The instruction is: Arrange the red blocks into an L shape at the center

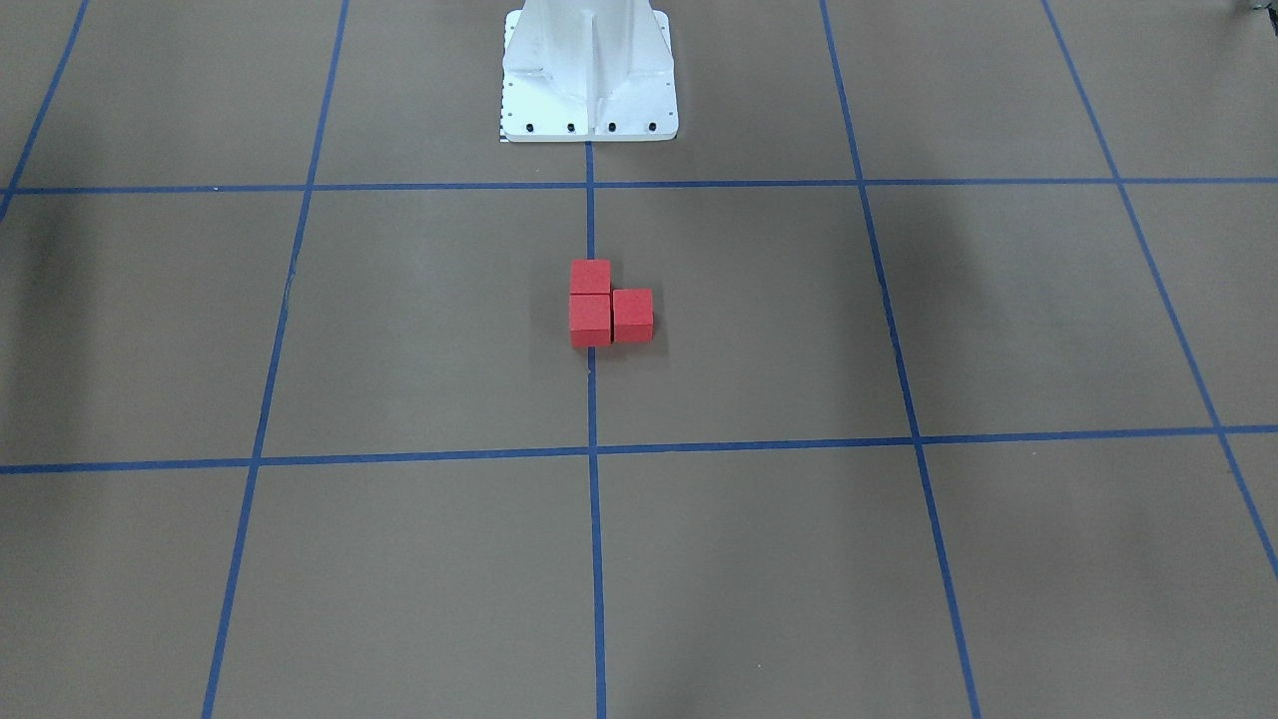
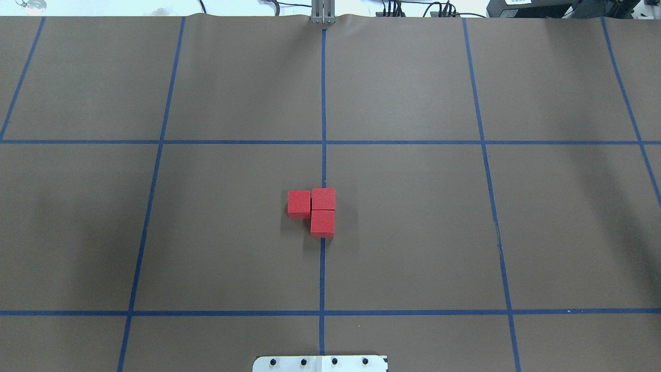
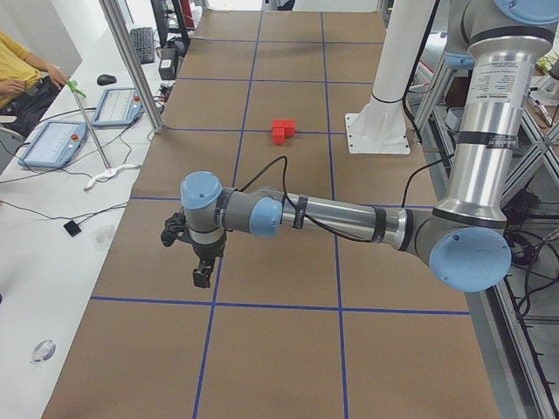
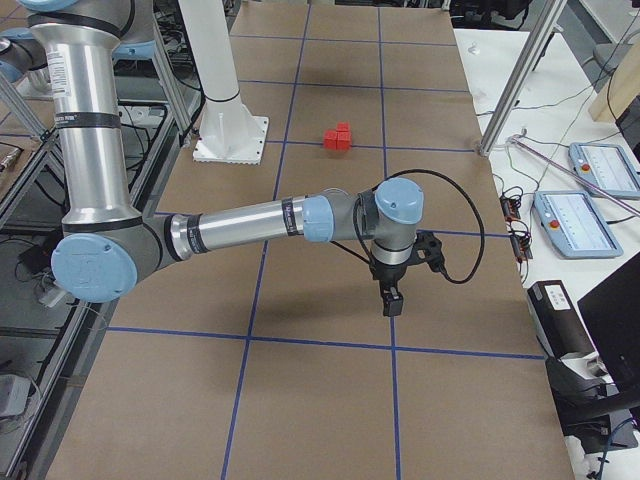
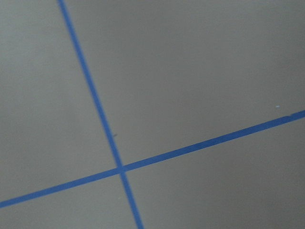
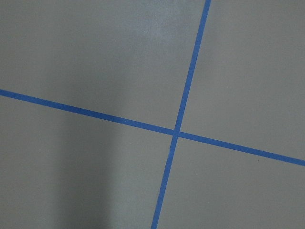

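Note:
Three red blocks sit touching in an L shape at the center, on the middle blue tape line (image 2: 323, 165). In the overhead view two blocks (image 2: 324, 198) (image 2: 323, 223) lie along the line and one (image 2: 299, 203) sits to their left. The cluster (image 1: 607, 305) also shows small in the side views (image 3: 282, 131) (image 4: 338, 138). My left gripper (image 3: 203, 275) hangs over the table far from the blocks, near its left end. My right gripper (image 4: 392, 303) hangs likewise near the right end. I cannot tell whether either is open or shut. Both wrist views show only brown surface and tape.
The white robot base (image 1: 589, 70) stands behind the blocks. A side bench carries control pendants (image 3: 52, 144), cables and a seated person (image 3: 22, 74). The pendants (image 4: 580, 222) and a metal post (image 4: 515, 85) stand by the middle of the table's long side.

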